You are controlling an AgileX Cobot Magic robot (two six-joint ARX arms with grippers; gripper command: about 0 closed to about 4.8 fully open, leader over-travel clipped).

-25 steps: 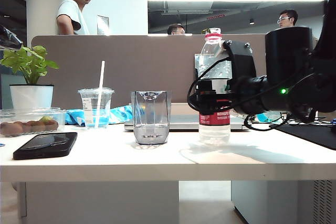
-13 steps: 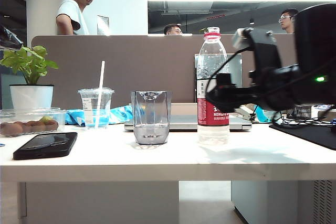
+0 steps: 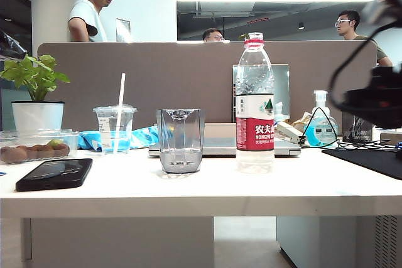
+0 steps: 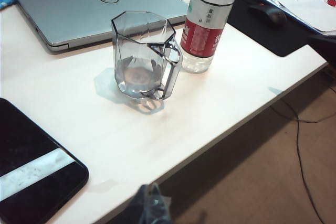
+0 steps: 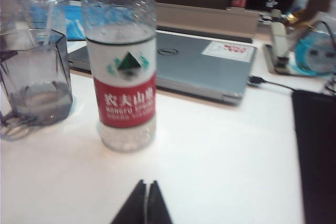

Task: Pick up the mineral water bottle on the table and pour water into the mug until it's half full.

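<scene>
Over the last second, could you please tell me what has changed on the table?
The right gripper let go of the water bottle, drew back to the right and now sits shut, clear of it. The bottle stands upright on the table, a little left of where it was held. The mug, phone and straw cup stayed put.

On the table (image 3: 188, 192) we've got the mineral water bottle (image 3: 254, 105) standing upright just right of the mug (image 3: 181, 140), not touching. A laptop (image 4: 94, 6) lies closed behind both. Left of the mug sits a plastic cup with a straw (image 3: 115, 128), with a phone (image 3: 54, 173) flat in front of it near the table edge. Far left we see a potted plant (image 3: 36, 95). The right gripper (image 5: 146, 201) hangs to the right of the bottle, well apart.
</scene>
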